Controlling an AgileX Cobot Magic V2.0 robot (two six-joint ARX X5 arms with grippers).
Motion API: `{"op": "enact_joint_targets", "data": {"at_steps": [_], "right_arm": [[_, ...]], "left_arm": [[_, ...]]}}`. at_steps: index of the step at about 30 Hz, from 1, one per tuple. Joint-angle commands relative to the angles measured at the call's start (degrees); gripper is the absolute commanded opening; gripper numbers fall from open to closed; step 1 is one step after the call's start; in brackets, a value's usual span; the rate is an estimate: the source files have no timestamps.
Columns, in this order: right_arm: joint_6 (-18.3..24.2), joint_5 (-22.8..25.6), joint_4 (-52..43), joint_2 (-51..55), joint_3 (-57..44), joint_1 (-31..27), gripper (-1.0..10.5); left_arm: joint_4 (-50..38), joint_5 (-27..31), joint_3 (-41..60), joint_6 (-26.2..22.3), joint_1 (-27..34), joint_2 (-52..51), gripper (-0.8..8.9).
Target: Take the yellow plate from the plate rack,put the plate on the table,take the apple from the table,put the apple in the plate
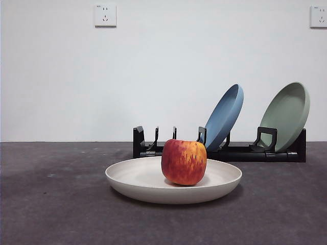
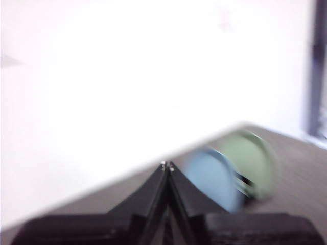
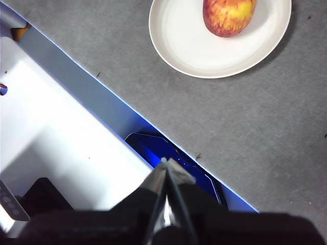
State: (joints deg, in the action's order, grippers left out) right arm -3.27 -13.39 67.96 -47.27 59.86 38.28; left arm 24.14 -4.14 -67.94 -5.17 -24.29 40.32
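Note:
The cream yellow plate (image 1: 148, 181) lies flat on the dark grey table (image 1: 51, 204), in front of the black plate rack (image 1: 245, 152). The red and yellow apple (image 1: 184, 161) sits in the plate, right of its middle. The right wrist view shows the plate (image 3: 204, 46) with the apple (image 3: 228, 15) in it, far from my right gripper (image 3: 164, 162), which is shut and empty, high above the table's edge. My left gripper (image 2: 167, 165) is shut and empty, raised and facing the wall. Neither gripper shows in the front view.
A blue plate (image 1: 225, 116) and a sage-green plate (image 1: 287, 115) lean in the rack's right slots; both show blurred in the left wrist view, blue (image 2: 212, 176) and green (image 2: 248, 163). A white and blue surface (image 3: 66, 148) lies beyond the table edge.

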Motion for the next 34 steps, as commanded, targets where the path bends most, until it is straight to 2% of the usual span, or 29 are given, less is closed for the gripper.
{"op": "enact_joint_targets", "data": {"at_steps": [1,8,14,25,34], "right_arm": [[-0.52,0.02,-0.11,0.09,-0.46,0.13,0.0],[-0.50,0.00,-0.11,0.09,-0.46,0.13,0.0],[-0.52,0.02,-0.11,0.09,-0.46,0.13,0.0],[-0.52,0.02,-0.11,0.09,-0.46,0.13,0.0],[-0.52,0.02,-0.11,0.09,-0.46,0.13,0.0]], "left_arm": [[-7.96,-0.72,10.38,-1.05,6.97,-7.32,-0.03],[-14.36,-0.46,32.02,-1.07,17.68,-21.70,-0.03],[-15.15,-0.59,46.25,0.04,22.99,-30.82,-0.03],[-16.41,-0.46,62.95,1.95,24.44,-40.17,-0.03],[-14.32,-0.55,67.76,6.43,24.44,-40.22,-0.03]]}}
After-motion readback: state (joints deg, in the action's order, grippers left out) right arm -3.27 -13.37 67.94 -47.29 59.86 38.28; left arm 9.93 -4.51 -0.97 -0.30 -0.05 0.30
